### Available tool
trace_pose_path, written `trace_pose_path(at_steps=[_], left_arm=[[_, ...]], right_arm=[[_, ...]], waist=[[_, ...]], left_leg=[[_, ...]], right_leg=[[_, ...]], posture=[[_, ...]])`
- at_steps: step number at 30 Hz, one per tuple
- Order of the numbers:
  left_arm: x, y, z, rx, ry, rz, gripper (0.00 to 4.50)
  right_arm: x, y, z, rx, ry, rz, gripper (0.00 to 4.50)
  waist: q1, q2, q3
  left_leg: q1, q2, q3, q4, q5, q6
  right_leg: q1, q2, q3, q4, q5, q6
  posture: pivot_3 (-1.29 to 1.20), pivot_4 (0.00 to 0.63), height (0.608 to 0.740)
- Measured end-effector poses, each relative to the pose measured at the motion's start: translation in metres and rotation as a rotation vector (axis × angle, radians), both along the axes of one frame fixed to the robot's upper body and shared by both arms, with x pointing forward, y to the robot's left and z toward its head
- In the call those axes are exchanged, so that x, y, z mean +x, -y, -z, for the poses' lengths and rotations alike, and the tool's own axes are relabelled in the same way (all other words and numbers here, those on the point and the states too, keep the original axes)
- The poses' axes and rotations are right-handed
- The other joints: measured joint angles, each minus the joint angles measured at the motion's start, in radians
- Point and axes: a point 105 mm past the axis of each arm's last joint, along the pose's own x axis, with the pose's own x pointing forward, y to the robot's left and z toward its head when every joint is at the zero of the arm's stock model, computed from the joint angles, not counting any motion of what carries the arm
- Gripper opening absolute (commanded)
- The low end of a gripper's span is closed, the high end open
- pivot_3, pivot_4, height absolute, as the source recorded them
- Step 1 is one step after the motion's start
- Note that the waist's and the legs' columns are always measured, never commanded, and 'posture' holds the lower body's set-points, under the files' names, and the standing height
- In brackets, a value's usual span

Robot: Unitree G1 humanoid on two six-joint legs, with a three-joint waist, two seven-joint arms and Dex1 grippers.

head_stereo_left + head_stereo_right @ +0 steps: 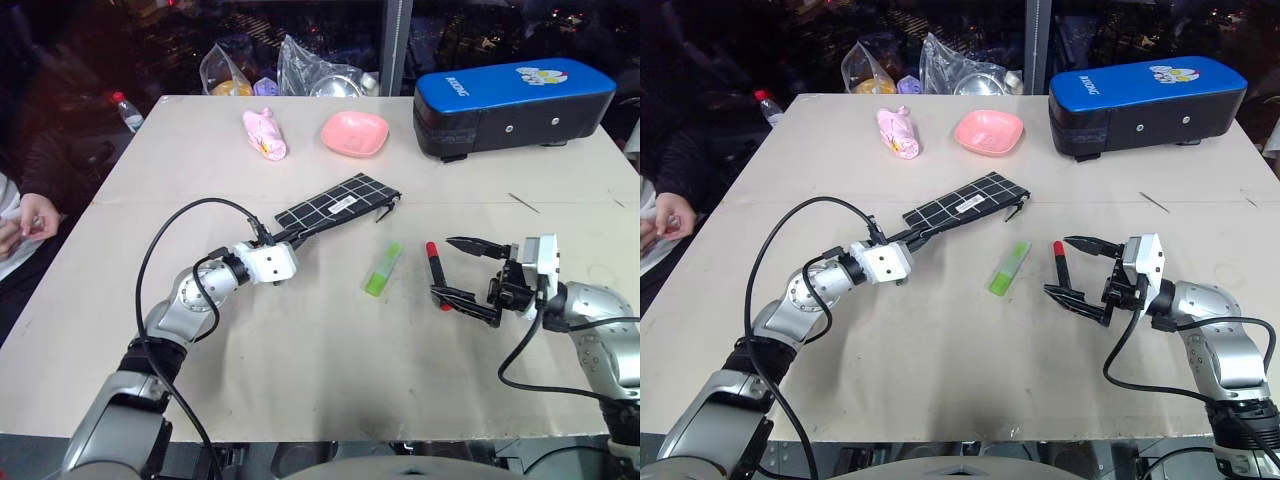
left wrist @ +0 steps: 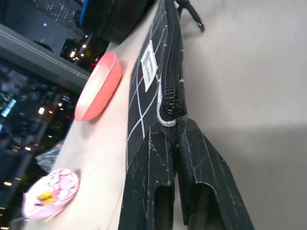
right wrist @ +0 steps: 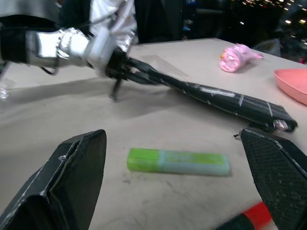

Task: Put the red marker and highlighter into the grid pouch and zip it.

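The desk [image 1: 330, 380] is pale and broad, with most clutter along its far edge. Largest item is a black case with a blue top [image 1: 512, 105] at the far right corner. Left of it along the far edge are a pink bowl [image 1: 355, 134] and a pink wrapped bundle [image 1: 265, 135], then crinkled plastic bags [image 1: 300, 70] right at the edge. A small bottle with a red cap [image 1: 126, 110] stands by the far left corner. A person's hand [image 1: 35, 220] rests at the left edge.

The grid pouch [image 1: 335, 207] sits mid-desk, tilted, with its near-left end lifted off the surface. My left gripper [image 1: 283, 240] has its fingers pinched together on that end of the pouch, at the zipper edge. The white label faces up; the zipper pull [image 1: 384, 211] hangs at the far-right end.

My right gripper [image 1: 468, 277] hovers near the right edge, fingers spread wide, holding nothing.

The highlighter [image 1: 382, 268] lies flat between the two grippers, nearer to me than the pouch. The red marker [image 1: 436, 272] lies just right of it, its red-tipped lower end near my right gripper's nearer finger; I cannot tell if they touch.
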Motion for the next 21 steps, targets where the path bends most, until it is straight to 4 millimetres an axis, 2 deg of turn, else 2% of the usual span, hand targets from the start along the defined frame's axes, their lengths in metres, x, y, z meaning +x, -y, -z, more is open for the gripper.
trace_pose_path(at_steps=[8, 12, 15, 18, 21], left_arm=[[-0.017, 0.018, -0.023, -0.159, -0.076, 0.029, 0.09], [-0.021, 0.022, -0.027, -0.191, -0.115, 0.03, 0.09], [-0.025, 0.029, -0.033, -0.196, -0.123, 0.052, 0.09], [-0.028, 0.034, -0.037, -0.2, -0.117, 0.066, 0.09], [-0.029, 0.034, -0.034, -0.201, -0.135, 0.063, 0.09]], right_arm=[[0.039, -0.02, -0.016, -0.189, 0.172, 0.123, 4.5], [0.061, -0.014, -0.018, -0.234, 0.193, 0.221, 4.5], [0.084, -0.008, -0.032, -0.223, 0.217, 0.335, 4.5], [0.092, -0.011, -0.041, -0.221, 0.261, 0.367, 4.5], [0.1, -0.012, -0.034, -0.264, 0.266, 0.382, 4.5]], waist=[[0.001, 0.0, 0.0], [0.001, -0.001, 0.001], [-0.003, -0.001, 0.001], [-0.002, -0.001, 0.001], [-0.002, -0.001, 0.001]], left_leg=[[0.0, 0.001, 0.003, 0.0, 0.0, 0.0], [0.0, 0.001, 0.005, 0.0, 0.0, 0.0], [0.0, 0.002, 0.006, -0.001, 0.0, 0.0], [0.0, 0.002, 0.006, -0.002, 0.0, 0.0], [0.0, 0.002, 0.007, -0.002, 0.0, 0.0]], right_leg=[[-0.002, 0.002, 0.002, 0.0, 0.0, 0.0], [-0.002, 0.002, 0.003, 0.0, 0.0, 0.0], [-0.002, 0.003, 0.004, 0.0, 0.0, 0.0], [-0.002, 0.004, 0.004, 0.0, 0.0, 0.0], [-0.003, 0.004, 0.005, 0.0, 0.0, 0.0]], posture=[[0.0, 0.15, 0.726], [0.0, 0.15, 0.726], [0.0, 0.15, 0.726], [0.0, 0.15, 0.726], [0.0, 0.15, 0.726]])
